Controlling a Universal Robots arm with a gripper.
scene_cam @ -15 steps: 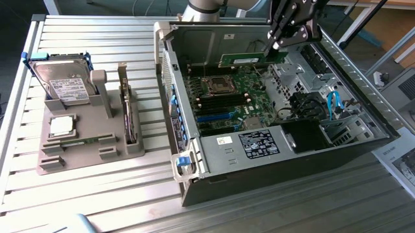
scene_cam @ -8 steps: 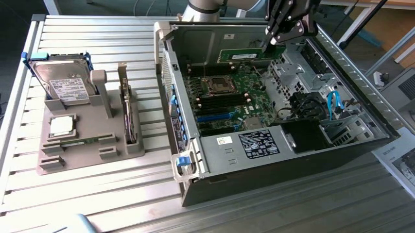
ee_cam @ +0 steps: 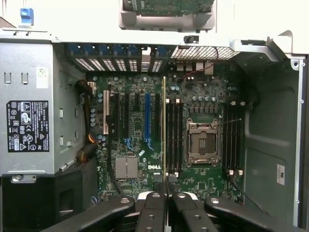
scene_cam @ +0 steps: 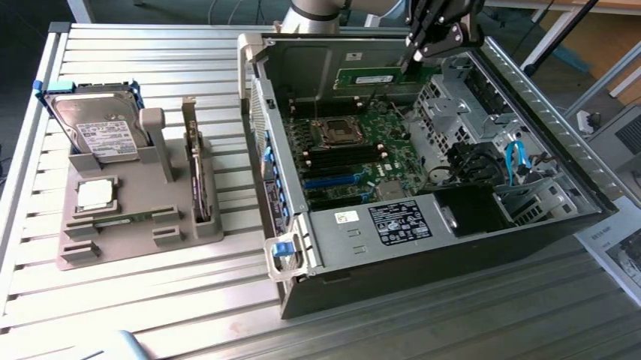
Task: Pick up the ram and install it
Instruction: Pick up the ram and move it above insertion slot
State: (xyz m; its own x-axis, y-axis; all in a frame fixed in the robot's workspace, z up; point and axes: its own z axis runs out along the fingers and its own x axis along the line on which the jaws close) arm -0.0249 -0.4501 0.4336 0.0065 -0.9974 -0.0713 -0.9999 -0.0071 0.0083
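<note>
My gripper is shut on the ram, a long thin green board held level in the air over the far part of the open computer case. In the wrist view the ram appears edge-on as a thin line running out from between the black fingers, with the gripper shut on it partway along. That line lies over the motherboard, parallel to and close beside the black memory slots next to the processor socket. The ram hangs well above the board and touches nothing.
In the exterior view's left part a grey holder carries a hard drive, a silver processor chip and an upright card. Drive cages and blue cables crowd the case's right side. The case walls rise around the board.
</note>
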